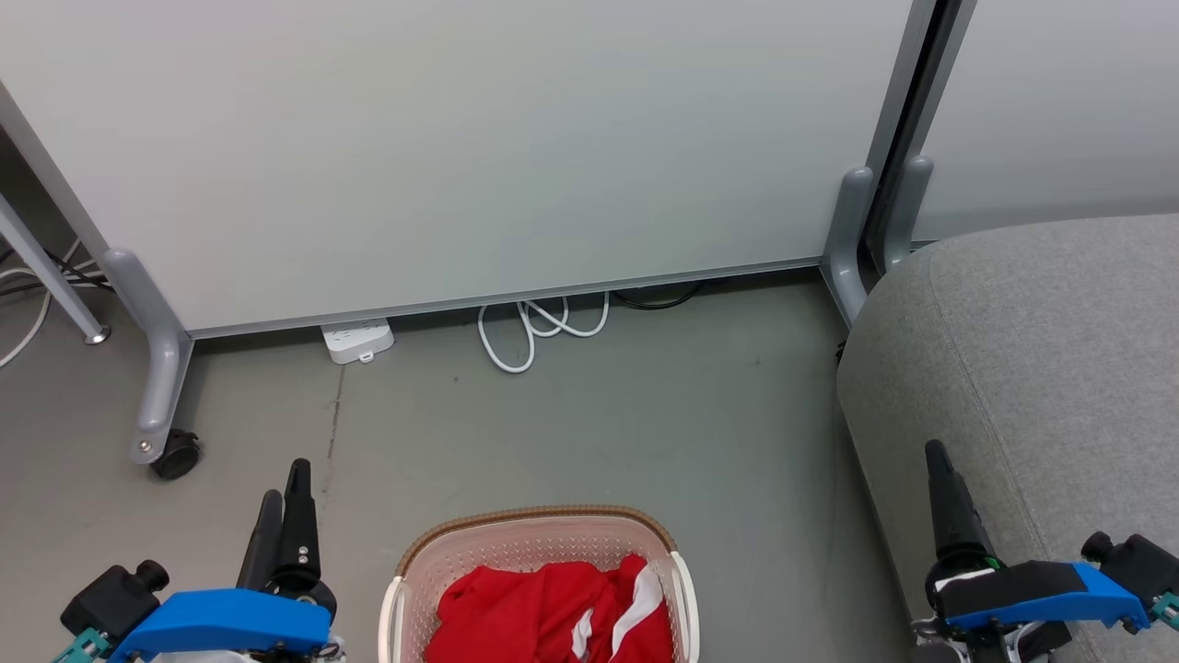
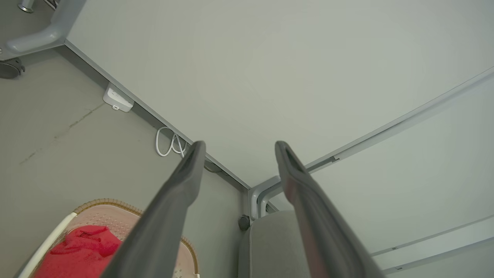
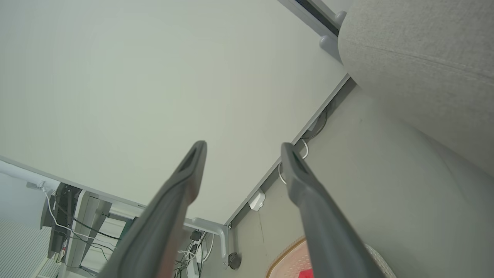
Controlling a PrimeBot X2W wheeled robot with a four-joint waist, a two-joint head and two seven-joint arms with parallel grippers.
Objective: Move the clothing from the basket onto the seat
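Note:
The cream basket (image 1: 543,527) with its brown rim stands on the floor at the bottom centre of the head view. The red clothing (image 1: 543,612) with white stripes lies bunched inside it. To the right rises the grey seat (image 1: 1041,368). My left gripper (image 1: 284,483) hovers left of the basket, open and empty. In the left wrist view the left gripper (image 2: 240,144) shows a wide gap, with the basket (image 2: 100,202), the clothing (image 2: 77,251) and the seat (image 2: 270,247) below. My right gripper (image 1: 938,460) sits over the seat's left side. It is open and empty in the right wrist view (image 3: 244,146), beside the seat (image 3: 417,58).
Pale partition panels (image 1: 461,138) on grey feet with a caster (image 1: 175,454) close off the far side. A white power strip (image 1: 357,341) and a looped white cable (image 1: 539,327) lie at their base. A slanted metal leg (image 1: 46,267) stands far left. Bare grey floor (image 1: 599,414) lies between basket and panels.

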